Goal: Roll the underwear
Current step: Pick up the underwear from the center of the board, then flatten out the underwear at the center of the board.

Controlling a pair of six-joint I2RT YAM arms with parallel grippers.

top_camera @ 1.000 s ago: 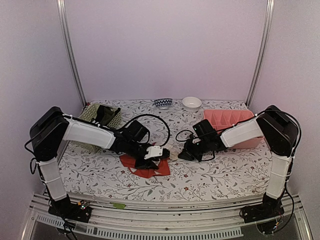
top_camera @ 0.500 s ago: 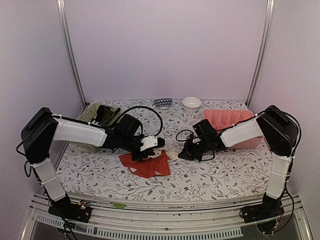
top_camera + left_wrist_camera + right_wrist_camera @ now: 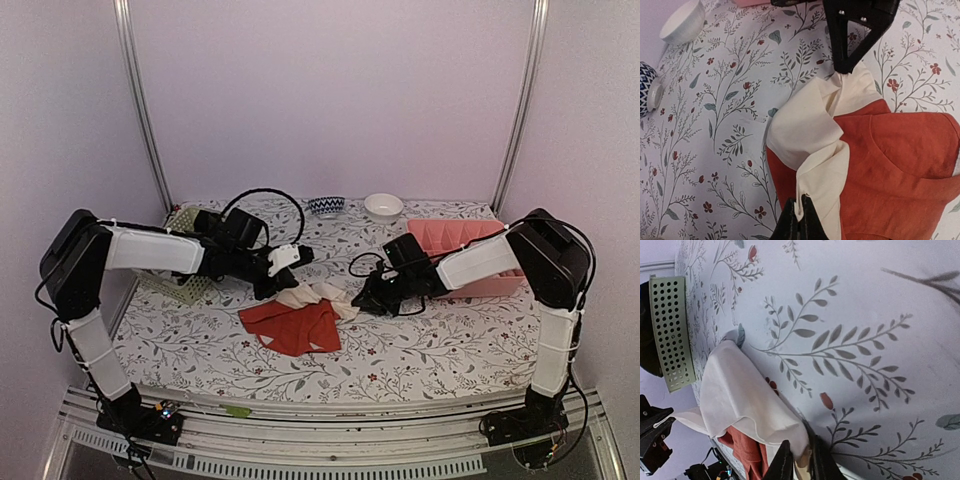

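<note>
The red-orange underwear lies flat near the table's middle, with its cream-white part bunched along the far edge. My left gripper is shut on the cream edge's left end, which shows pinched between the tips in the left wrist view. My right gripper is closing on the cream edge's right end, low on the table. The red-orange cloth spreads toward the near side. The black underwear is not clearly seen; something dark sits in the green basket.
The pale green perforated basket stands at the back left, partly behind my left arm. The pink divided tray stands at the back right. A blue patterned bowl and a white bowl stand at the far edge.
My left gripper has moved away from me and leftward with the cream edge in it. The garment lies much as before and the cream part now shows bunched between both grippers.
</note>
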